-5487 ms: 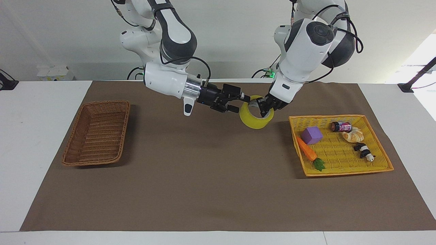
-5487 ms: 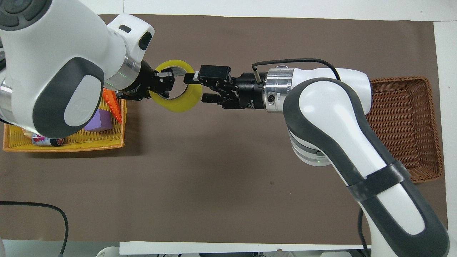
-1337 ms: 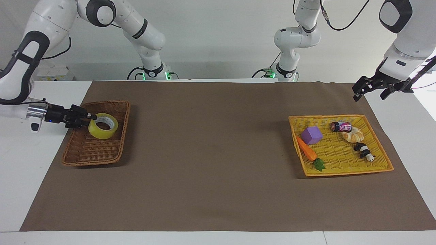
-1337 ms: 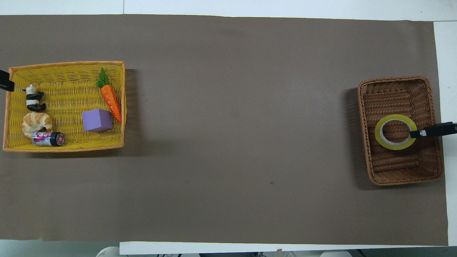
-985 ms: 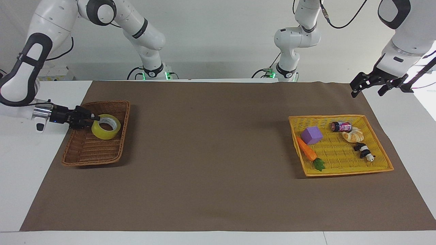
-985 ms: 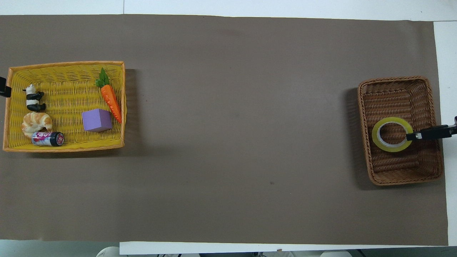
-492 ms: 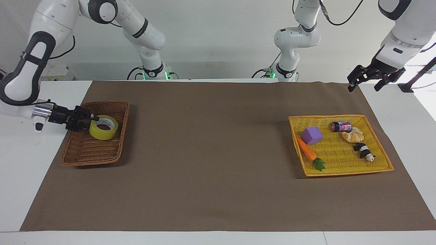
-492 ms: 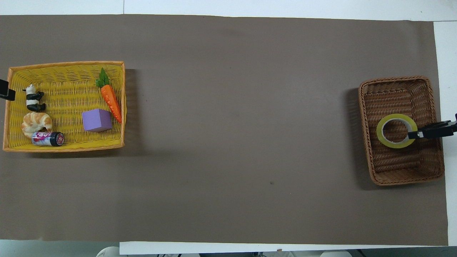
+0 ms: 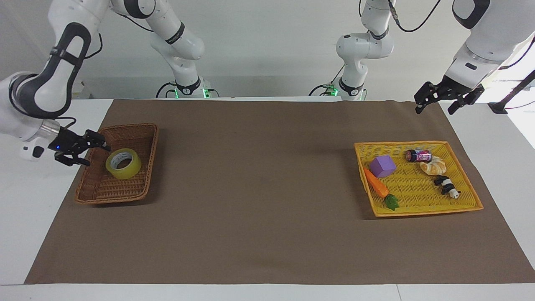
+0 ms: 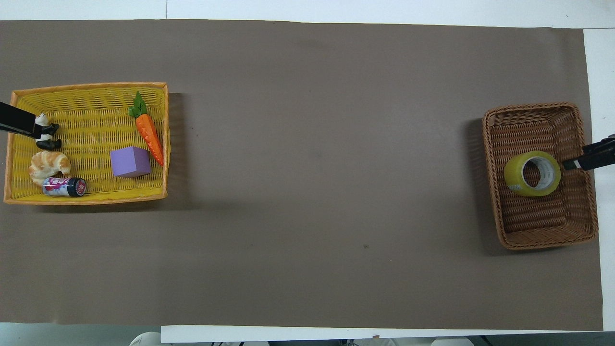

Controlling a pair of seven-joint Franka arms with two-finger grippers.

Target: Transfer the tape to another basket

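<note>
White table [image 9: 25,125] with a brown mat [image 9: 259,200] covering most of it, plain white wall at the robots' end, both arm bases at the mat's edge there.

Brown basket [image 9: 142,190] at the right arm's end of the mat. The tape [image 9: 123,164] lies inside it, in the half nearer the robots, tilted with its core partly up. Right gripper [image 9: 90,154] hangs over the basket's outer rim, fingers spread apart, not touching the tape.

Yellow basket [image 9: 422,211] at the left arm's end holds a purple cube [image 9: 382,166], carrot [image 9: 376,184], can [image 9: 419,156], croissant [image 9: 433,167] and panda figure [image 9: 446,186]. Left gripper [image 9: 434,102] is up over this basket's outer end, by the panda, fingers apart, holding nothing.

Versus half a second ago — the right gripper was clamped on the tape's wall; now it has let go and backed off toward the table's end, and the tape has dropped and tipped slightly. Left gripper has drifted a bit inward over the mat. Yellow basket's contents are unchanged.
</note>
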